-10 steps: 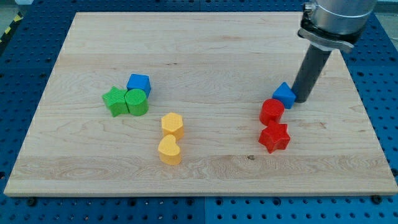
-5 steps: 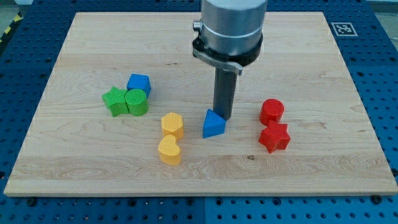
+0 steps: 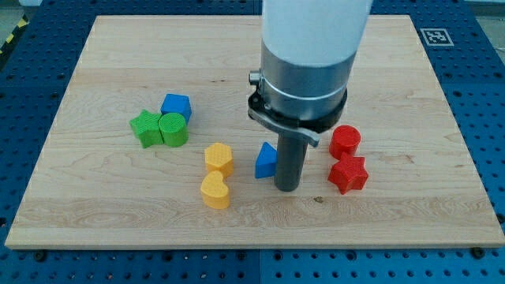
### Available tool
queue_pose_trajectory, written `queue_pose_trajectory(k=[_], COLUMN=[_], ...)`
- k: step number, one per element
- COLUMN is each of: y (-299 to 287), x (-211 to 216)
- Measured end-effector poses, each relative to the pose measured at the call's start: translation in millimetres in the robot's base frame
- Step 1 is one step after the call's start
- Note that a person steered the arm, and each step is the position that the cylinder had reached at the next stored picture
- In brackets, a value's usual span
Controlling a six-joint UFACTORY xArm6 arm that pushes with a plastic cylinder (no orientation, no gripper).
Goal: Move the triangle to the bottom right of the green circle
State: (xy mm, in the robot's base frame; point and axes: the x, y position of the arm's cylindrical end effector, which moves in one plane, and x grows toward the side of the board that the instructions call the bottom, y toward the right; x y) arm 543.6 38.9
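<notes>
The blue triangle (image 3: 265, 161) lies near the board's middle, to the right of the yellow blocks. My tip (image 3: 286, 188) rests on the board right beside the triangle's right side and a little below it, and the rod hides part of the triangle. The green circle (image 3: 173, 129) sits at the view's left, packed between a green star (image 3: 145, 128) and a blue cube (image 3: 177, 106). The triangle is well to the right of and below the green circle.
A yellow hexagon (image 3: 218, 158) and a yellow heart (image 3: 215, 190) stand just left of the triangle. A red cylinder (image 3: 345, 142) and a red star (image 3: 348, 173) stand right of my tip. The wooden board (image 3: 102, 213) lies on a blue pegboard.
The triangle slid far left from beside the red cylinder to the board's middle. My tip then moved from above the triangle to its lower right side.
</notes>
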Motion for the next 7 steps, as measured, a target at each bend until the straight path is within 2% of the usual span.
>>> queue_pose_trajectory(k=[5, 7], y=[-41, -92], x=[-73, -82])
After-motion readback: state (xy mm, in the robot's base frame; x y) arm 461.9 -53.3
